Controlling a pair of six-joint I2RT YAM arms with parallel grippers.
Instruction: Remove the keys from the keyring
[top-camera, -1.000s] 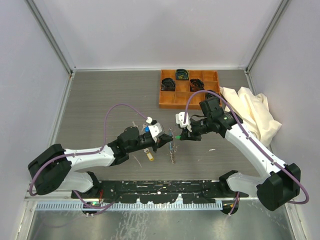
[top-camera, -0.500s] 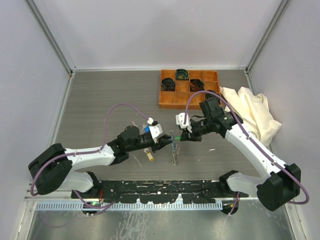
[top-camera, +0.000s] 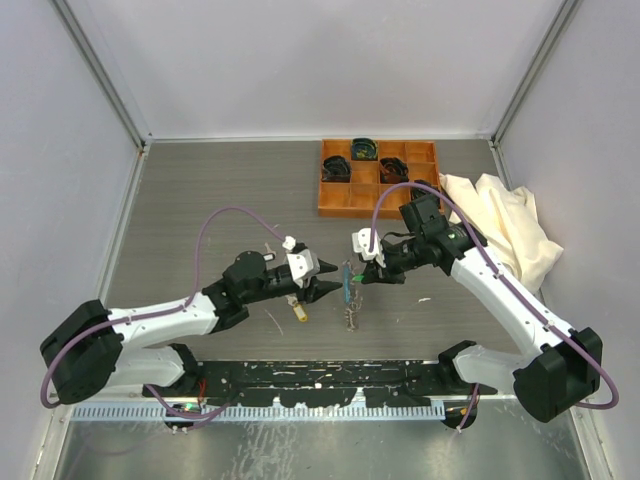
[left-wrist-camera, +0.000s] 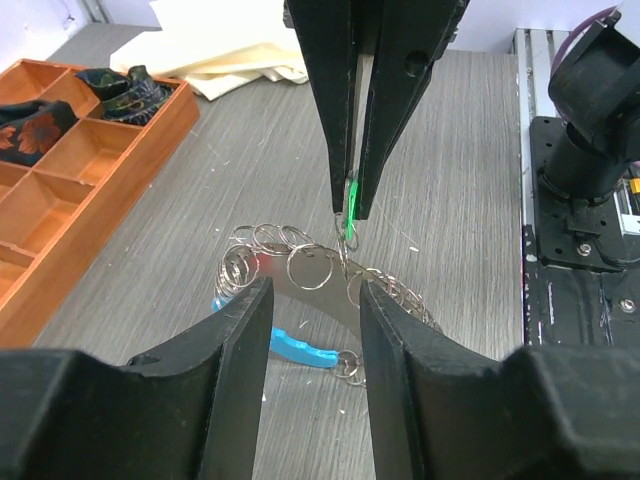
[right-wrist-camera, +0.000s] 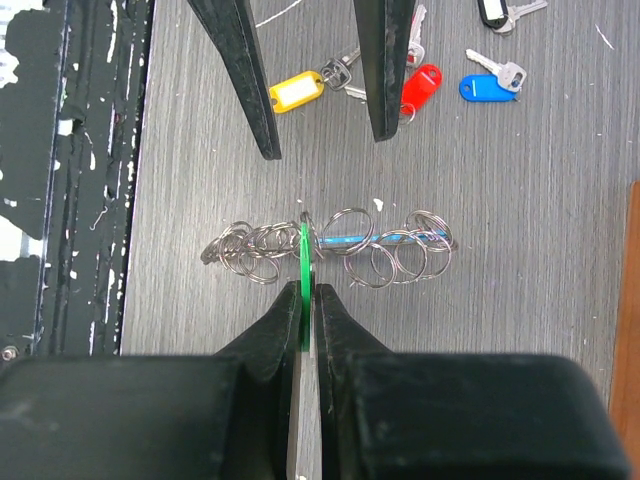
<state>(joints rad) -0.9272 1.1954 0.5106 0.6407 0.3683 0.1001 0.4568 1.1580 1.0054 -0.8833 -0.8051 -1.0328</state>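
The right gripper (right-wrist-camera: 304, 288) is pinched tight on the flat green plastic tag (right-wrist-camera: 304, 243) of one small silver key, gripping it edge-on. From that tag hangs the keyring (left-wrist-camera: 297, 347), a floppy loop of linked silvery wire rings with a curved light-blue plastic segment. The loop sits at the middle of the grey wood-grain table (top-camera: 200, 200); whether its lower end touches the surface cannot be told. The left gripper (top-camera: 326, 279) is just left of the loop, its two black fingers partly open and holding nothing. Loose keys with yellow (right-wrist-camera: 295, 92), red (right-wrist-camera: 421, 85), blue (right-wrist-camera: 481, 87) and black (right-wrist-camera: 494, 10) tags lie on the table to the left. The orange compartment tray (top-camera: 380, 205) stands farther back.
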